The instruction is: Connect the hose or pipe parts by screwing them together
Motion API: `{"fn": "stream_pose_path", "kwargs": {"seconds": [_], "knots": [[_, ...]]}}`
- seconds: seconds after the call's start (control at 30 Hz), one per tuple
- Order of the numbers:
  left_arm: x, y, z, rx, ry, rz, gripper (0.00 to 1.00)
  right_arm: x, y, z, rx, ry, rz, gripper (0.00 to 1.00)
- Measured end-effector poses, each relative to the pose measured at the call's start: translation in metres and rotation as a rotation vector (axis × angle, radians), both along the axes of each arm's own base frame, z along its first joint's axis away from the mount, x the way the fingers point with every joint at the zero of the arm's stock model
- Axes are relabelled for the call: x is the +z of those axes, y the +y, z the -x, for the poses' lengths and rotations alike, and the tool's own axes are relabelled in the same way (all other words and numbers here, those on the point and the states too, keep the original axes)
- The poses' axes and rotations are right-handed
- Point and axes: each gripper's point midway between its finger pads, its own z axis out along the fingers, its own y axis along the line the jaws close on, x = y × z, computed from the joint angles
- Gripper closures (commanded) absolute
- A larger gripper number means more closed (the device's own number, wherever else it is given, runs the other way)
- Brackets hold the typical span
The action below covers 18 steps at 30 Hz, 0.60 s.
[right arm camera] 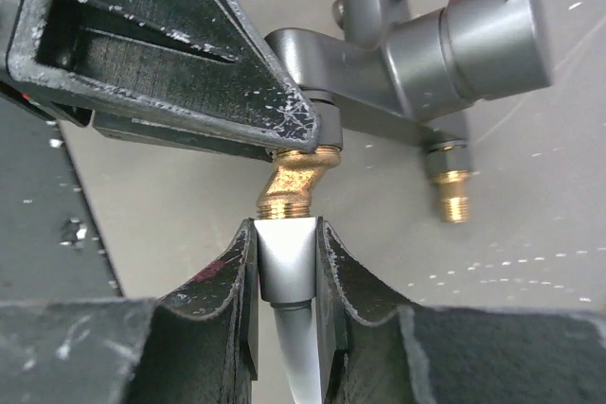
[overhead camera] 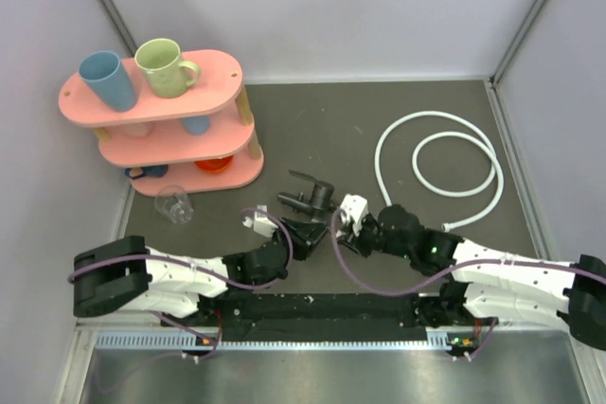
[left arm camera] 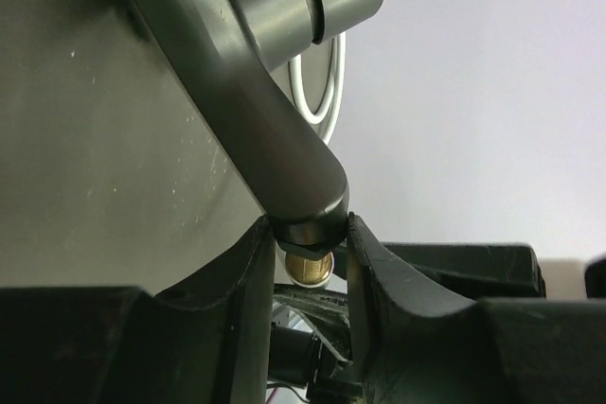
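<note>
On the dark grey table (overhead camera: 312,130), the two arms meet at the middle of the near edge, and the small dark Y-shaped tap fitting with brass threaded ends (overhead camera: 308,198) is raised between them. The left gripper (left arm camera: 310,238) is clenched on one curved limb of that fitting, apparently to brace it so that it cannot spin when torque arrives from the other side. In the right wrist view, one brass threaded end (right arm camera: 294,186) points down toward 6 o'clock, just below the left arm's black finger. The second brass end (right arm camera: 453,191) hangs free at about 3 o'clock from it. The right gripper (right arm camera: 286,243) is closed on the silver metal end nut (right arm camera: 287,262) of the long white flexible hose (overhead camera: 436,114). It holds the nut straight under the brass end so that the rims seem to touch, but the pictures do not show whether any thread has caught. This looks like the start of the screwing step: the nut is offered up in line and the turning is not yet done. The brass end leans a little off the nut's line, so cross-threading seems the main risk. The rest of the hose lies in two loose loops at about 2 o'clock from the grippers, slack enough, by the look of it, to twist along with the nut. A pink three-tier shelf rack (overhead camera: 218,73) carrying a blue mug (overhead camera: 107,78) and a green mug (overhead camera: 163,65) stands well apart at 10 o'clock.
</note>
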Motion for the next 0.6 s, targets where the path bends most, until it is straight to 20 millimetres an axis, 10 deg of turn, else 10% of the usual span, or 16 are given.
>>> {"fn": "stream_pose_path", "kwargs": {"seconds": [0.27,0.47,0.6], "knots": [[-0.013,-0.002,-0.002,0.003,-0.012,-0.058,1.0,-0.019,0.001,0.001,0.083,0.375,-0.154,0.93],[-0.02,0.0,-0.003,0.008,-0.009,-0.09,1.0,-0.025,0.003,0.003,0.08,0.567,-0.203,0.4],[-0.022,0.001,-0.003,0.011,-0.009,-0.103,1.0,-0.023,-0.008,-0.007,-0.004,0.538,-0.195,0.29]]}}
